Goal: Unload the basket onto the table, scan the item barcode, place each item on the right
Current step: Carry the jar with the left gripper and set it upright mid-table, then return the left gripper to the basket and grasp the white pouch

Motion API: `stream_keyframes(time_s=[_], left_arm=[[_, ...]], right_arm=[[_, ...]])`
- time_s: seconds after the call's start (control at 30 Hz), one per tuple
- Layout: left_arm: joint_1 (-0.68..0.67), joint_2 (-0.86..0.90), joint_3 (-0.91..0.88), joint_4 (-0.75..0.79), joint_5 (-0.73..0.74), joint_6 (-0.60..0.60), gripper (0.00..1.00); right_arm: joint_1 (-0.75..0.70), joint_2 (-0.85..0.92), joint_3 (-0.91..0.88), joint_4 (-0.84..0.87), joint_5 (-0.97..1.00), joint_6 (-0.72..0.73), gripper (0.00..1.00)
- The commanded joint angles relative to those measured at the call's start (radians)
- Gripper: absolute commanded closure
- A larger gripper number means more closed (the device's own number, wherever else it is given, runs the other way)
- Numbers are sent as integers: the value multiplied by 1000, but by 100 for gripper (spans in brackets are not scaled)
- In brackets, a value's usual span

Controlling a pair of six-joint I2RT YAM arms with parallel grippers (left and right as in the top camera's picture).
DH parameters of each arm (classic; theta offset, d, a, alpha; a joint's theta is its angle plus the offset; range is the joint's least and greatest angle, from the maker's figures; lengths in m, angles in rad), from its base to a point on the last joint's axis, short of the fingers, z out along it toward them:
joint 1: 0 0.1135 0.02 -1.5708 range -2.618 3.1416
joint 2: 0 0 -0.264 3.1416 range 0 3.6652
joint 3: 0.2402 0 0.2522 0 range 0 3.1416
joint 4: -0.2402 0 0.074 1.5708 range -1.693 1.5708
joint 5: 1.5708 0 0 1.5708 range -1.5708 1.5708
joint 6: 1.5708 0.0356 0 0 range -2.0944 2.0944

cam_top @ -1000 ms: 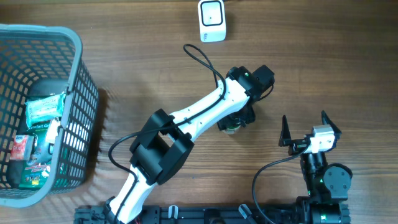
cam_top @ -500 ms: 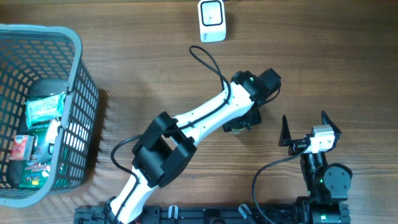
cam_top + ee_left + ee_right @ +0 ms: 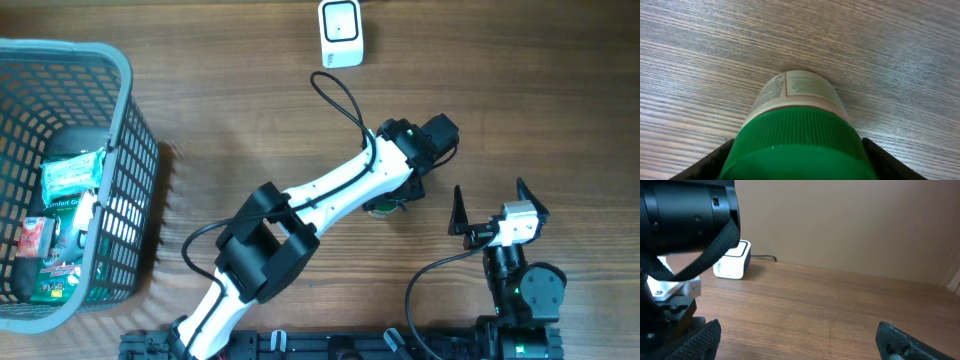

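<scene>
The item is a jar with a ribbed green lid (image 3: 797, 145) and a pale printed label (image 3: 800, 90), lying just over the wood table with its base pointing away from the camera. My left gripper (image 3: 797, 160) is opening around the lid, one black finger at each side. From overhead only a bit of the jar (image 3: 385, 208) shows under the left wrist (image 3: 425, 140). No barcode is visible on the label. The white scanner (image 3: 341, 33) stands at the table's far edge, also in the right wrist view as the scanner (image 3: 732, 260). My right gripper (image 3: 490, 212) is open and holds nothing.
A grey plastic basket (image 3: 120, 70) with several packaged goods stands at the left. The left arm (image 3: 330, 190) reaches diagonally across the middle, its black cable (image 3: 335, 100) looping toward the scanner. In the right wrist view the left arm's dark housing (image 3: 685, 215) fills the upper left.
The left arm has shifted a little to the right, toward the right gripper, carrying the jar with it. The right arm has not moved.
</scene>
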Motion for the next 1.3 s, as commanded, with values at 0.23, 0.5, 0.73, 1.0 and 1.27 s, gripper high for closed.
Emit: stream_keyframes(time_s=[0.23,0.5,0.73,1.0,1.27], left_arm=[[75,-212,249,-264,-3,205,0],[470,-695,326,-430,-422,5,0],[1366,-743,312,-529,-124,31,0],[1590,-581,-78,-430,-24,152,0],[1588,-552,-659,61,-2,204,0]], right_arm=[[4,-5,-1,5,7,-6,0],[4,-5,-1,5,7,-6,0],[4,-5,-1,5,7,-6,0],[4,-5,-1,5,7,-6,0],[4,-5,-1,5,7,-6,0]])
